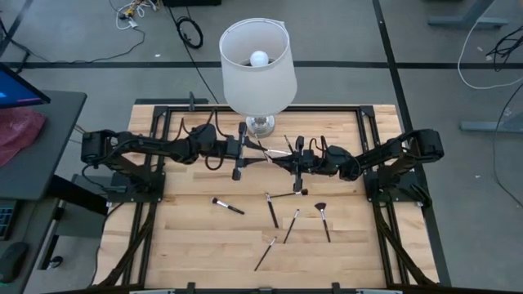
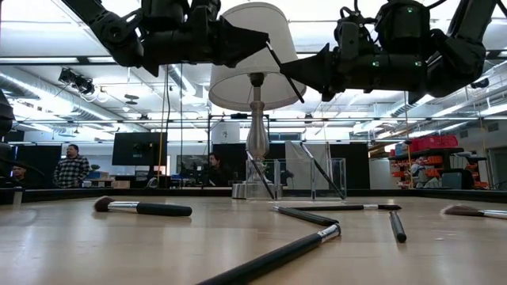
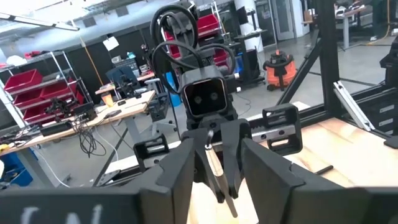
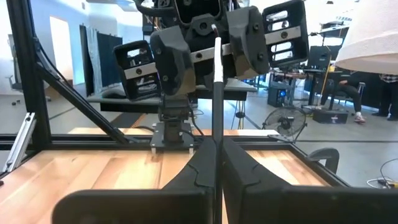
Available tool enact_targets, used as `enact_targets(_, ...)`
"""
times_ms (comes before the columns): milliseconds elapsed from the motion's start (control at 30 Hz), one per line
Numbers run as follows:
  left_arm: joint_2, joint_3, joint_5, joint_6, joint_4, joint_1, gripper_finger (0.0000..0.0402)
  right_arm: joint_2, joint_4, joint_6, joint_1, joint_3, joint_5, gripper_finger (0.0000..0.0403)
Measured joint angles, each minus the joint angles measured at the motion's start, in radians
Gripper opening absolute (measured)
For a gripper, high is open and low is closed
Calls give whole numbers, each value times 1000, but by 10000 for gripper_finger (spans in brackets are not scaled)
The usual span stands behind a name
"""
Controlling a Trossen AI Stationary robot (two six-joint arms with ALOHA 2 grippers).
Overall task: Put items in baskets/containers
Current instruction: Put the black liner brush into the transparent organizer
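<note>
My right gripper (image 4: 217,155) is shut on a thin makeup brush (image 4: 217,93) high above the middle of the table, just in front of the lamp base. My left gripper (image 3: 222,177) faces it, open, with one finger on either side of the brush's far end and apart from it. In the high view the two grippers (image 1: 249,153) (image 1: 288,157) meet nose to nose. The clear plastic box (image 2: 329,178) stands below them by the lamp base, and two brushes (image 2: 260,176) lean inside it. Several more brushes (image 1: 271,210) lie flat on the table nearer the front edge. My right gripper pinches the brush between its two fingers, partway along the slim handle (image 4: 217,134), coming level from the table's right. The brush is lifted clear, slanted in the low view (image 2: 287,75), and its pale end (image 4: 216,59) reaches out toward my left gripper.
A tall lamp with a white shade (image 1: 257,57) and a metal base (image 1: 261,124) stands at the table's far middle, close behind both grippers. Loose brushes (image 1: 228,205) (image 1: 323,216) (image 1: 265,253) are scattered over the near half. A black frame (image 1: 163,131) borders the table.
</note>
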Motion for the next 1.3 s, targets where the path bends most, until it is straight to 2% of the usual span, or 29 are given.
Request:
enact_targets(300,0,0,5,-7,3,-3,70,0,5,-1,0,0,-1,6)
enact_targets(733,0,0,34,-34,0,-9,15,0,6,-6,1,0,-7,11)
enact_targets(1000,0,0,57,-65,-17,-8,15,0,-3,-23,0,0,8,61)
enact_targets(1133,0,0,49,-65,-73,-7,10,0,-38,-63,2,0,83,93)
enact_targets(1300,0,-1,-58,-68,-130,-6,11,-27,-85,-121,10,0,179,132)
